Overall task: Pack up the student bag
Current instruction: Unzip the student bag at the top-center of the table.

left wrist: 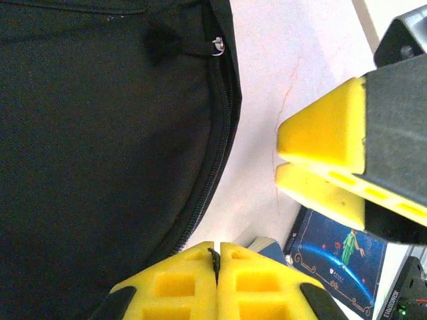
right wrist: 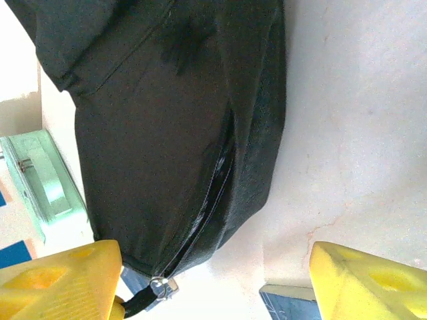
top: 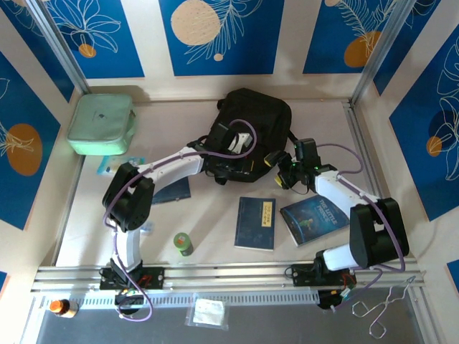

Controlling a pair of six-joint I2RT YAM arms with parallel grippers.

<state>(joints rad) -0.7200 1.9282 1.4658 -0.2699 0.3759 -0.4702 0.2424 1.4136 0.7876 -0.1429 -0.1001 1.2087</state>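
Student bag (top: 254,118): far centre of tabletop. Left end effector (left wrist: 217,252): clenched at the bag's near edge. Right end effector (right wrist: 217,260): released, beside the zipper pull (right wrist: 162,287). Step, probably: unzipping. Next: pinch the pull.

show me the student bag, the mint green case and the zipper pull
student bag (top: 264,118), top external view, black front panel
mint green case (top: 100,122), top external view, middle of lid
zipper pull (right wrist: 162,287), right wrist view, metal tab
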